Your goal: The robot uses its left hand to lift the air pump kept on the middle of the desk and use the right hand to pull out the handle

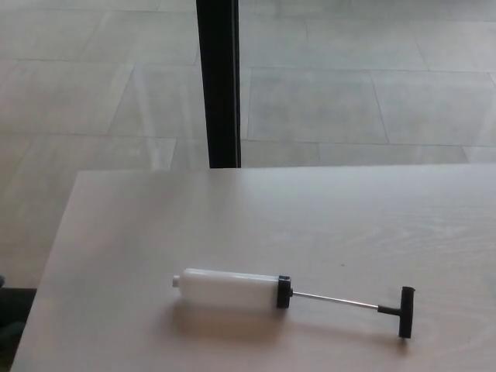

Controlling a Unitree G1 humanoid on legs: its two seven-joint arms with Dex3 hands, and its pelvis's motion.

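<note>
The pump lies flat near the bench's front edge, its long axis running along that edge: white barrel toward the left, rod drawn out to the black T-handle on the right. Neither robot hand is in view, so their openness cannot be told. The barrel end suits the left arm, the handle the right.

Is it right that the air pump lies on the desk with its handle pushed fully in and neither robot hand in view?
Not quite. The head view shows the air pump lying on the desk with its handle pulled out, the thin rod exposed. Neither robot hand is in view.
</note>
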